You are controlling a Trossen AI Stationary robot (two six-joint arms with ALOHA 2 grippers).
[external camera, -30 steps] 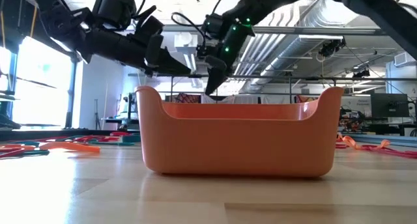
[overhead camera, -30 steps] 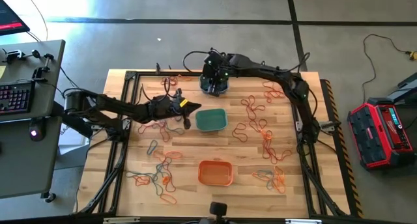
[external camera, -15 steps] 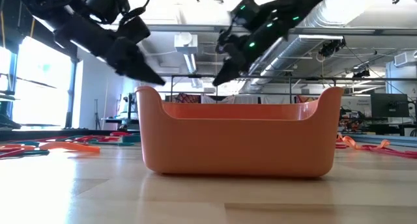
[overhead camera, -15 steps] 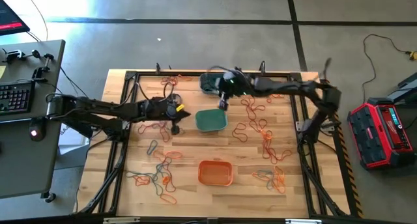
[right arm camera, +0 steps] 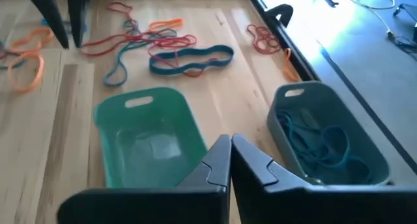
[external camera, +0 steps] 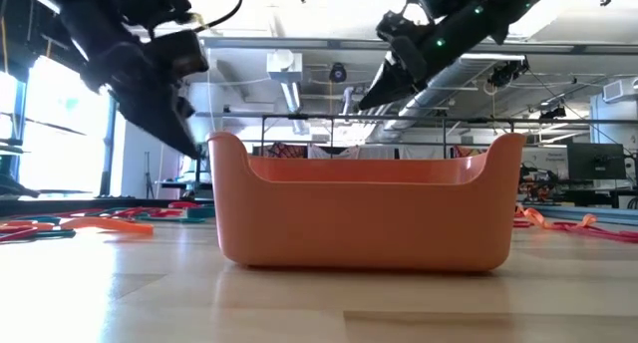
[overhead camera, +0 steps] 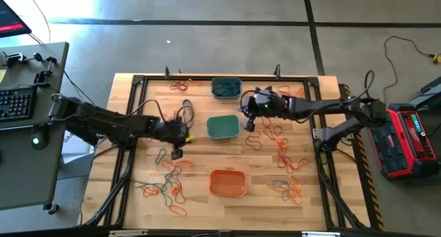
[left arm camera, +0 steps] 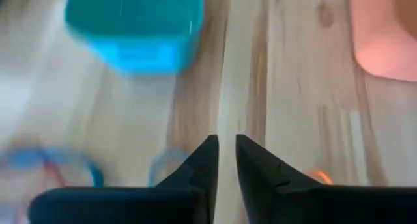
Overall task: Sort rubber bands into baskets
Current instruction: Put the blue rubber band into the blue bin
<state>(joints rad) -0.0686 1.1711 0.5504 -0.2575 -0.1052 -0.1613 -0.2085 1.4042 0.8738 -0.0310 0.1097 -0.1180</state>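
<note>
bands: rubber bands (overhead camera: 279,142) lie loose across the table (overhead camera: 200,158); blue ones sit in grey-blue basket (right arm camera: 324,134)
baskets: teal basket (overhead camera: 223,127), orange basket (overhead camera: 227,182) look empty
left tool (overhead camera: 176,153): slightly parted, empty, above bare wood beside loose bands; risk of snagging several colours
right tool (overhead camera: 249,125): clenched, empty, beside teal basket; could knock it

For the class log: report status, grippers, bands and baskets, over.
Left gripper slightly parted, empty. Right gripper shut, empty, beside teal-green basket. Grey-blue basket holds bands. Nothing obstructing.
</note>
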